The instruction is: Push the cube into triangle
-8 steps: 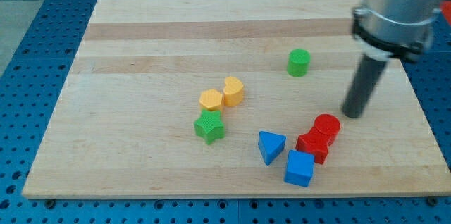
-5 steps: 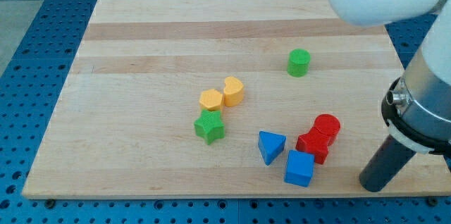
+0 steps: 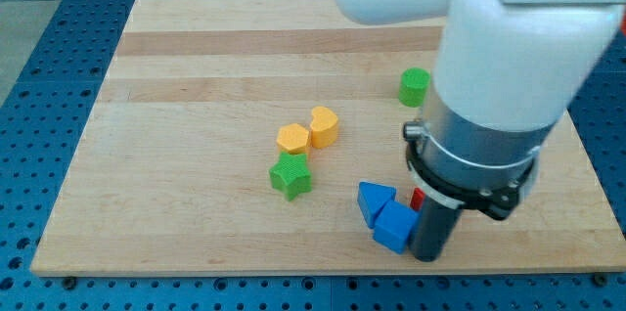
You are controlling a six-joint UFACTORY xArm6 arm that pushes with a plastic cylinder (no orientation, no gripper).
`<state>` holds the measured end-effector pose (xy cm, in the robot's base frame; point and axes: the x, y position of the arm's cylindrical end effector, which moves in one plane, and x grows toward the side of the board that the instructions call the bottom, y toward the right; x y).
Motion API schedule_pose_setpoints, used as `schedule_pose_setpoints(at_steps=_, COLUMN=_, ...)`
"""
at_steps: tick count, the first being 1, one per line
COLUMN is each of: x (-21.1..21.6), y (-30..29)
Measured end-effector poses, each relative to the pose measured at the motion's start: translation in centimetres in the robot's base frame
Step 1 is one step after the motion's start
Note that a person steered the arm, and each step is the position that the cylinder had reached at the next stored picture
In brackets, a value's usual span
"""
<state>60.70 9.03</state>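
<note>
The blue cube (image 3: 393, 227) lies near the board's bottom edge, touching the blue triangle (image 3: 375, 200) just up-left of it. My tip (image 3: 426, 255) stands at the cube's right side, against it or nearly so. The arm's body hides most of the red blocks; only a sliver of red (image 3: 417, 197) shows beside the rod.
A green cylinder (image 3: 414, 87) sits at the upper right, partly beside the arm. A yellow heart (image 3: 325, 126) and a yellow hexagon (image 3: 291, 139) touch at mid-board, with a green star (image 3: 291, 176) just below them. The wooden board (image 3: 176, 76) ends close below my tip.
My tip swept from the board's right side down and then left to the cube's right side. The cube has shifted left and up against the triangle. The arm now covers the red blocks.
</note>
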Motion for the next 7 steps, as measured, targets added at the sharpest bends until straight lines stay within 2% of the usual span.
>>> schedule_pose_setpoints(at_steps=2, x=-2.5, y=-2.1)
schedule_pose_setpoints(at_steps=3, x=-2.3, y=-2.8)
schedule_pose_setpoints(at_steps=4, x=0.9, y=-3.1)
schedule_pose_setpoints(at_steps=5, x=1.2, y=-4.0)
schedule_pose_setpoints(at_steps=7, x=-4.1, y=-12.7)
